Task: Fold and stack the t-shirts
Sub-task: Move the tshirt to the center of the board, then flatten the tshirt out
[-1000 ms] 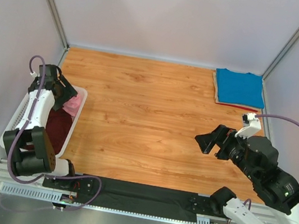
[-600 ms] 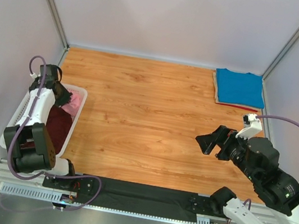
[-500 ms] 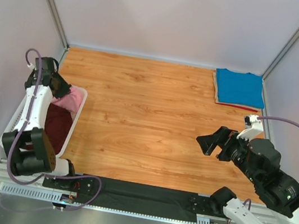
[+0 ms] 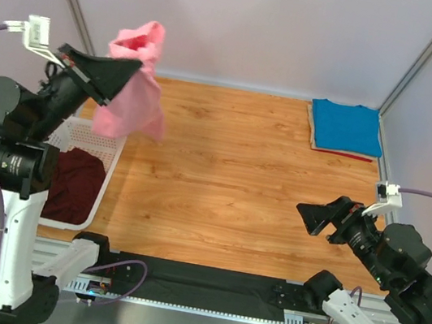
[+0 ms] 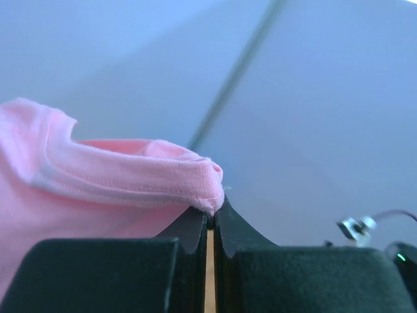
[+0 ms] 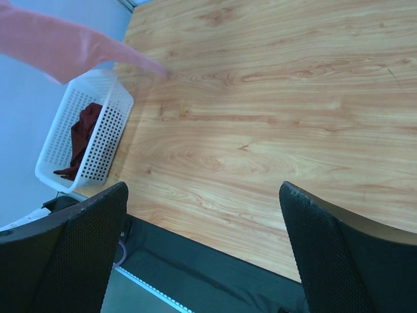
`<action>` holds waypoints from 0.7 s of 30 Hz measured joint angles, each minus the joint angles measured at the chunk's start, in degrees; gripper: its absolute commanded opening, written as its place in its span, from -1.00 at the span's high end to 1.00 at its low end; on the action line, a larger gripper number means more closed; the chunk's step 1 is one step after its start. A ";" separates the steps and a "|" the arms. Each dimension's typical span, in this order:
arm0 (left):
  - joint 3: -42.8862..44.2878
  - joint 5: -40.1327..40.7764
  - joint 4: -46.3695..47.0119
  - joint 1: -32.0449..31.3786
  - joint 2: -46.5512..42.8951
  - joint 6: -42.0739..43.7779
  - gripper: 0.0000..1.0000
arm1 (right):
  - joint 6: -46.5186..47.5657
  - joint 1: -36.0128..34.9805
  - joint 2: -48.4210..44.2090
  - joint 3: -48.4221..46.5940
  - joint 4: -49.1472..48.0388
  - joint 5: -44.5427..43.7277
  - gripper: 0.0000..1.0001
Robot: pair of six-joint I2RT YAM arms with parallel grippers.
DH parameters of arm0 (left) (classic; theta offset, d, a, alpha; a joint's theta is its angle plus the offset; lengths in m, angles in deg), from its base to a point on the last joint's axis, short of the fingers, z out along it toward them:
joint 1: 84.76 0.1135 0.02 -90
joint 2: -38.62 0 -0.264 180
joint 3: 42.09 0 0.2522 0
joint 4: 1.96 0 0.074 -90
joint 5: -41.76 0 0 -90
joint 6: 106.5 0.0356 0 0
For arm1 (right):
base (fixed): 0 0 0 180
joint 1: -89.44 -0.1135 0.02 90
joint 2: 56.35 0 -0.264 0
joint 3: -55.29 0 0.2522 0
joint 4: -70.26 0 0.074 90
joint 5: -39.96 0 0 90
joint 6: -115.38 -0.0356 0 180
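My left gripper (image 4: 136, 68) is raised high above the table's left side, shut on the hem of the bright pink t-shirt (image 4: 132, 91), which hangs from it in the air. In the left wrist view the pink fabric (image 5: 98, 176) is pinched at the tips of the left gripper (image 5: 210, 215). The dark maroon t-shirt (image 4: 77, 181) lies crumpled in the basket. The blue t-shirt (image 4: 346, 127) lies folded at the back right corner. My right gripper (image 4: 314, 217) hovers open over the table's right front, holding nothing. The right wrist view shows the pink t-shirt (image 6: 65, 49) and the maroon one (image 6: 81, 134).
The white lattice basket (image 4: 80, 136) stands at the table's left edge, below the hanging shirt; it also shows as the basket (image 6: 104, 124) in the right wrist view. A red edge (image 4: 348, 155) peeks from under the blue shirt. Grey walls enclose three sides.
The left gripper shut on the pink t-shirt in the basket and lifted it high into the air. The right gripper moved slightly to the right, still open.
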 measured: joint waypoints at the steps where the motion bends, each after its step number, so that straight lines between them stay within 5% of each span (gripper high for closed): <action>1: -1.38 -1.90 1.95 -4.35 -0.07 -0.68 1.00 | -0.15 0.00 0.00 0.00 0.13 -0.04 -1.00; 8: -23.10 -2.58 9.11 -31.54 1.88 -1.95 0.94 | -2.27 0.00 0.07 0.11 1.51 -1.46 -0.98; 10: -30.97 -2.64 8.70 -36.39 3.63 -1.57 0.31 | -2.84 0.00 0.24 0.55 2.32 -1.97 -0.97; 12: -38.03 -2.51 6.62 -38.45 4.20 -1.51 -0.08 | -3.37 0.00 1.01 1.51 2.91 -2.12 -0.95; 15: -41.57 1.53 -1.88 -38.82 2.95 0.26 -0.39 | -3.87 0.00 4.11 3.19 3.15 -1.75 -0.91; 21: -35.78 16.52 -17.16 -35.30 -0.57 6.82 -0.40 | -4.79 0.00 17.11 7.96 -3.96 1.68 -0.72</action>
